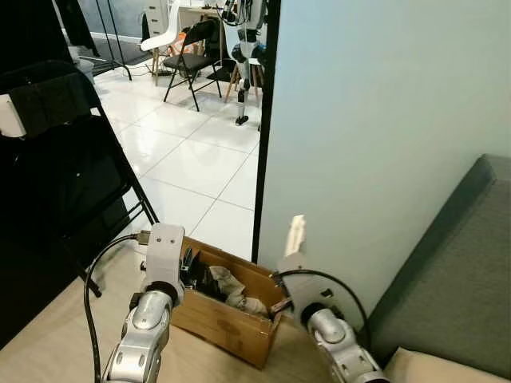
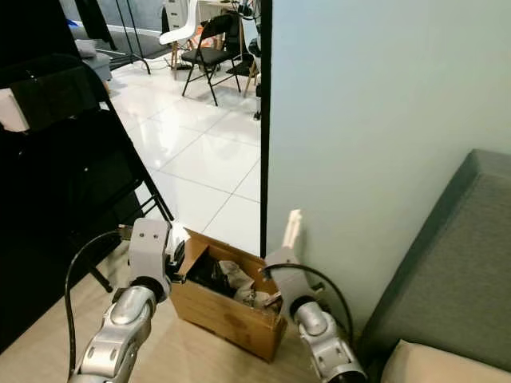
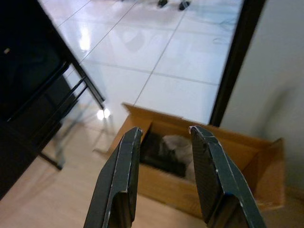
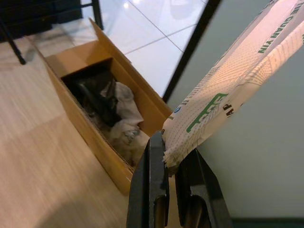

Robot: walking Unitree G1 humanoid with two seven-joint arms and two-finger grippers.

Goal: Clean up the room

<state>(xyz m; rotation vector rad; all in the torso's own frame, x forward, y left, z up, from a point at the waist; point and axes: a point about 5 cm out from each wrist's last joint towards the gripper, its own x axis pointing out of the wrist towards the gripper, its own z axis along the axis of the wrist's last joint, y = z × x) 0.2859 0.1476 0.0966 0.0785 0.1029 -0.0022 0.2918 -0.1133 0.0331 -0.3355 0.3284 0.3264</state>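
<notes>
An open cardboard box [image 1: 227, 315] stands on the light wood floor [image 1: 56, 343] against the pale wall [image 1: 375, 120], just beside the black door frame [image 1: 263, 120], with a grey sofa [image 1: 455, 271] near it on the robot's right. The box already holds crumpled rubbish: a black bag [image 4: 97, 97] and some whitish wrappers [image 4: 126, 126], so part of the tidying looks done. The right gripper [image 4: 173, 164] is raised next to the box's near corner, its two fingers pinched tight on the lower edge of a flat paper packet [image 4: 237, 71] with green print, which sticks up in front of the wall; this packet is not yet in the box and looks to be the next piece to drop in. The left gripper [image 3: 166, 180] hovers over the box's other end, its fingers parted a moderate way with nothing between them. Judging from this, the job is somewhere in the middle: beyond the doorway the white tiled floor [image 1: 192, 152] looks bare, with a black folding chair [image 1: 192, 60] at the back, but how much litter remains elsewhere cannot be told.
</notes>
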